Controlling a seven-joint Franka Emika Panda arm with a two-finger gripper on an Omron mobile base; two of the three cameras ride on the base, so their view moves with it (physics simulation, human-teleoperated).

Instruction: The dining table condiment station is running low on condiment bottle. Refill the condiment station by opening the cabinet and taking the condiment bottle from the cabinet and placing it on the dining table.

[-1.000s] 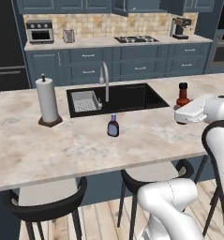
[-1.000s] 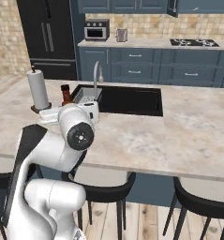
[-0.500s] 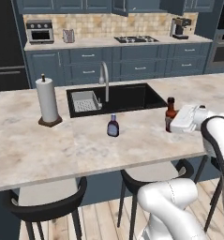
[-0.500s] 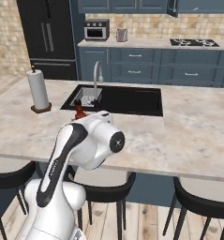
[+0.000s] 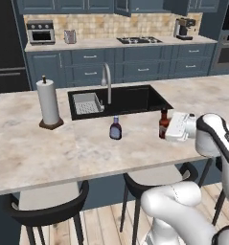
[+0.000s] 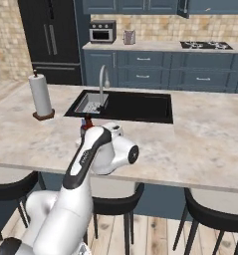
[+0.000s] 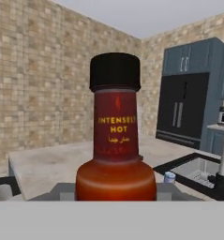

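Note:
The condiment bottle [image 5: 164,124] is slim and dark red-brown with a black cap. It stands upright at the surface of the dining table [image 5: 87,153], just in front of the sink's right corner. My gripper [image 5: 167,128] comes in from the right at table height and is shut on the bottle's body. In the hand view the condiment bottle [image 7: 115,140] stands centred and very close, its red label reading "INTENSELY HOT". Its cap [image 6: 87,121] peeks out behind my forearm in the right base view. I cannot tell whether its base touches the stone. Blue wall cabinets [image 5: 87,5] run along the far wall.
A squat dark bottle with a pale cap [image 5: 115,129] stands on the table left of the held one. A paper towel roll [image 5: 49,103] sits at the far left. The black sink [image 5: 120,98] and its faucet [image 5: 107,81] lie behind. Black stools [image 5: 49,210] line the near edge.
My gripper has carried the bottle leftward and lower over the table, from beside the sink's right edge toward the squat bottle. The other items have stayed put.

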